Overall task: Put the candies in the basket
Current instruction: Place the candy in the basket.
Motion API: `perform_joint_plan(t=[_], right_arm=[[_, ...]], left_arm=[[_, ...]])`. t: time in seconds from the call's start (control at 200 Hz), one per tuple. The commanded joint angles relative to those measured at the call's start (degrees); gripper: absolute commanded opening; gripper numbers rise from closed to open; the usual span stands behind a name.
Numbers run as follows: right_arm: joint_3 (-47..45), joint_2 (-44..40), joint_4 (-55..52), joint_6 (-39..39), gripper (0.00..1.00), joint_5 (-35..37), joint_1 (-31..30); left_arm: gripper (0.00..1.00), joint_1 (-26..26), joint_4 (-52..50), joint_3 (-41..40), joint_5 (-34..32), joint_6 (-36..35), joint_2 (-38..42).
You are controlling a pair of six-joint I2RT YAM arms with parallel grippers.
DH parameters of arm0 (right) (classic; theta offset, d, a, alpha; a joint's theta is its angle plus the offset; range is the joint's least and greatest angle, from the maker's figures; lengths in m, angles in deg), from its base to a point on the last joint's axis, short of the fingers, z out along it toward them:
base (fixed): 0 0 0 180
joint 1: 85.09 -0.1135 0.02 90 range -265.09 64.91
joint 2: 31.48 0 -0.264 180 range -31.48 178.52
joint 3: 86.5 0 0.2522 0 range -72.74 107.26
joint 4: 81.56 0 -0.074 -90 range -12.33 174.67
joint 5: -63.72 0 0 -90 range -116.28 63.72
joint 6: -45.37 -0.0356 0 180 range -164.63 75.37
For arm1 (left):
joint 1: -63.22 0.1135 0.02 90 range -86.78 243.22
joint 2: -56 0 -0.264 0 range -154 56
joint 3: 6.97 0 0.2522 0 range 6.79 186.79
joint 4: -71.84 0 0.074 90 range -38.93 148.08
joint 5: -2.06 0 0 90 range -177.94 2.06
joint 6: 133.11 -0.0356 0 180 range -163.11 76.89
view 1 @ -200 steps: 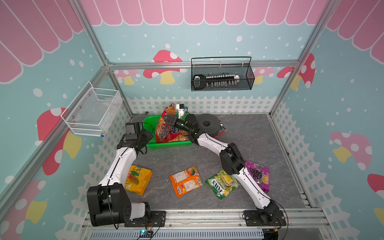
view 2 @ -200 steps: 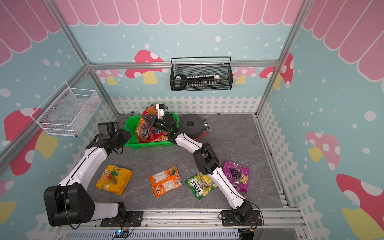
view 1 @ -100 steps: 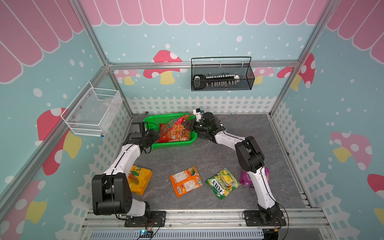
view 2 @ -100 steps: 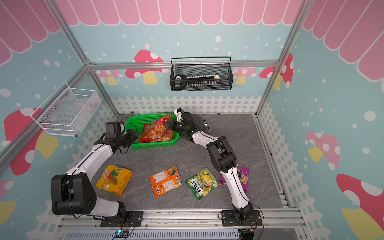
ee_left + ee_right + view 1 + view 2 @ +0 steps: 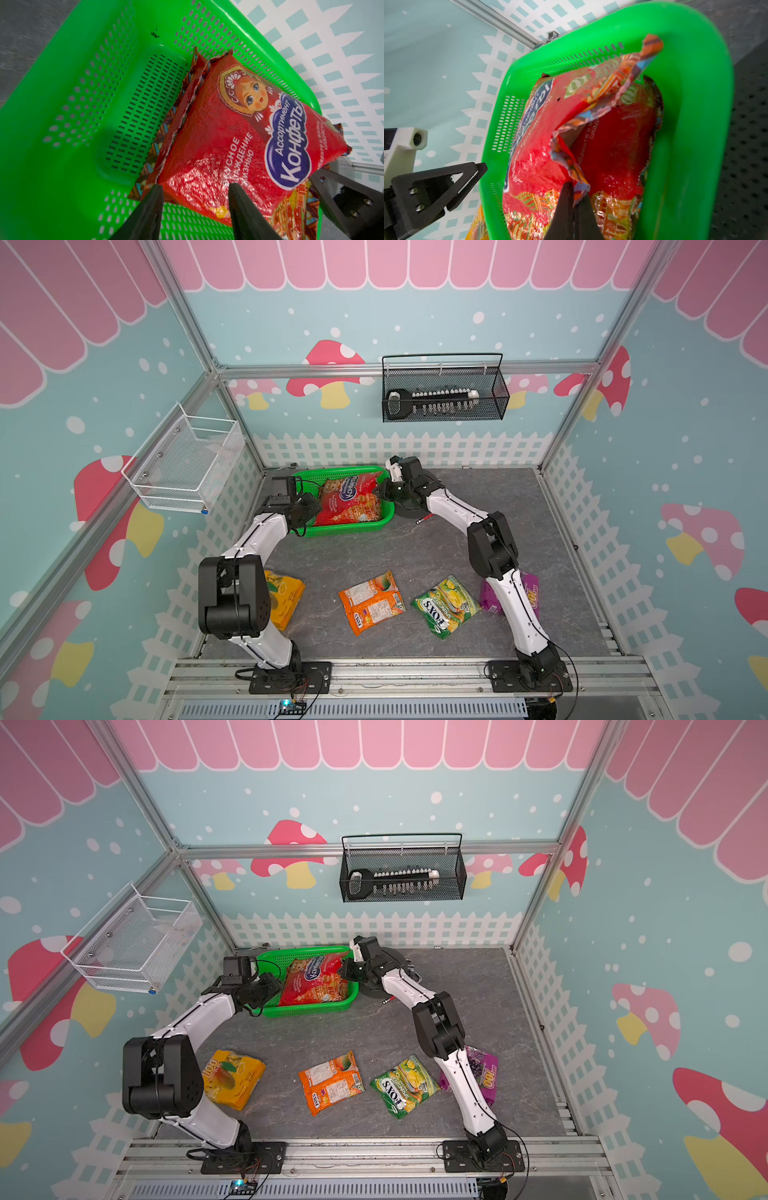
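A pastel booth with mushroom walls encloses a grey table. In both top views the green basket sits left of centre by the back fence. It holds two of the six candy bags: the top red bag lies on the lower red bag. The right pincer is clamped on the top red bag's crimped end flap. The left pincer stands half spread across that bag's near edge, apparently not gripping. Four bags lie in a row across the lower table, well apart from the basket: yellow bag, orange bag, FOX'S bag, and purple bag, which is partly under the right arm. Roughly a third seems done.
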Motion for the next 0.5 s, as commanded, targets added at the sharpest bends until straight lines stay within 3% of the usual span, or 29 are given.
perform_joint_plan(t=[0.0, 0.175, 0.35, 0.495], right_arm=[[3.46, 3.25, -5.83, 4.25, 0.00, 1.98, 0.05], [6.72, 6.31, -5.22, 2.79, 0.00, -3.17, -0.17], [9.88, 8.16, -4.67, 2.07, 0.00, -3.88, -1.65], [12.70, 10.53, -3.24, -0.32, 0.00, -5.23, -2.69]], left_arm=[[0.54, 0.16, 0.83, 2.61, 3.87, -3.33, -3.04], [0.57, 0.11, 1.76, 4.47, 10.62, -4.87, -6.95], [0.56, 0.11, 1.74, 4.45, 7.77, -5.05, -6.40], [0.50, 0.18, 1.65, 4.35, 7.11, -5.55, -6.09]])
